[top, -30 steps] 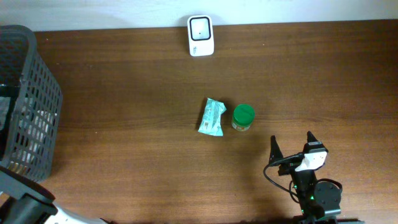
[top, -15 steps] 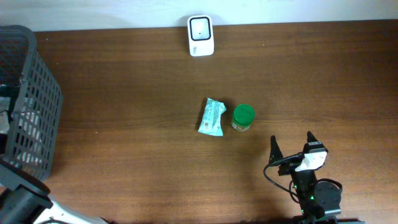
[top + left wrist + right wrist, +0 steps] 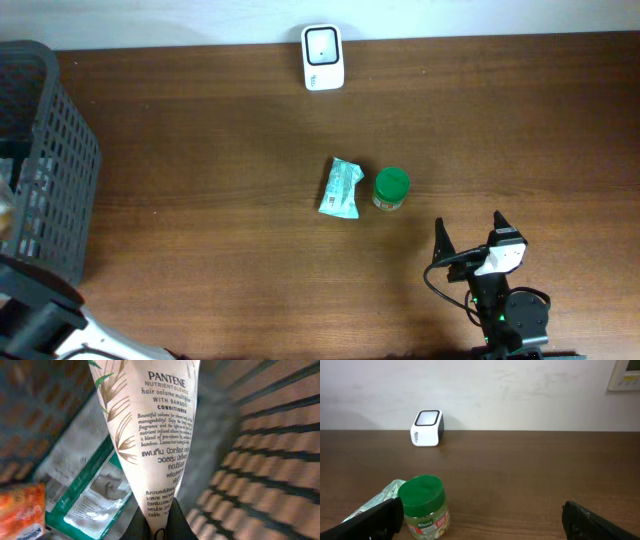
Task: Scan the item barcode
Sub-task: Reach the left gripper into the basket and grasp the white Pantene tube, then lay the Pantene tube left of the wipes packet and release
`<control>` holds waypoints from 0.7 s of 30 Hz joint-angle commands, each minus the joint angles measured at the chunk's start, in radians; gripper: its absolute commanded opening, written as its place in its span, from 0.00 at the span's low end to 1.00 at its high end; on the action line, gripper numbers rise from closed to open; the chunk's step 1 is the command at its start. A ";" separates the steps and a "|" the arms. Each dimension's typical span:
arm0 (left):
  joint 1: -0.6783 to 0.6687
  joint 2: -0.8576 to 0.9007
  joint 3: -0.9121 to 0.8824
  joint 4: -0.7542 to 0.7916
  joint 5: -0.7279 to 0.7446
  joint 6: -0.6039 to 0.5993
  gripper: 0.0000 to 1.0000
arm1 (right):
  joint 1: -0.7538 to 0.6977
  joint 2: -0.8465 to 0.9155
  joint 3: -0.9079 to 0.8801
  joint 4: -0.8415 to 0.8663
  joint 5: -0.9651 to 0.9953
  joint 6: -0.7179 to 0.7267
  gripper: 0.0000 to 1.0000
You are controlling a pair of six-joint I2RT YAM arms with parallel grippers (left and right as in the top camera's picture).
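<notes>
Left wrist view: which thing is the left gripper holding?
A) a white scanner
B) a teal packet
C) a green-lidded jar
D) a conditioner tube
D: the left gripper pinches the narrow end of the white conditioner tube, whose label reads Pantene conditioner.

Left end effector (image 3: 159, 519) is pinched right down, its dark fingers (image 3: 176, 522) squeezing the flat crimped end of a conditioner tube (image 3: 160, 435) that sticks straight out ahead of it. Right end effector (image 3: 469, 224) sits low over the table (image 3: 220, 230) with its jaws spread wide apart, and the right arm (image 3: 510, 315) is folded up directly behind it.
</notes>
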 commanded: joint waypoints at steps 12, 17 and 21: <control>-0.681 -0.449 0.070 -0.233 0.059 -0.176 0.00 | 0.002 -0.007 -0.007 -0.001 0.009 0.004 0.98; -0.947 -0.435 -0.395 0.014 0.059 -0.296 0.00 | 0.002 -0.007 -0.007 -0.001 0.009 0.004 0.98; -1.077 -0.435 -0.738 0.377 0.058 -0.479 0.00 | 0.002 -0.007 -0.007 -0.001 0.009 0.004 0.98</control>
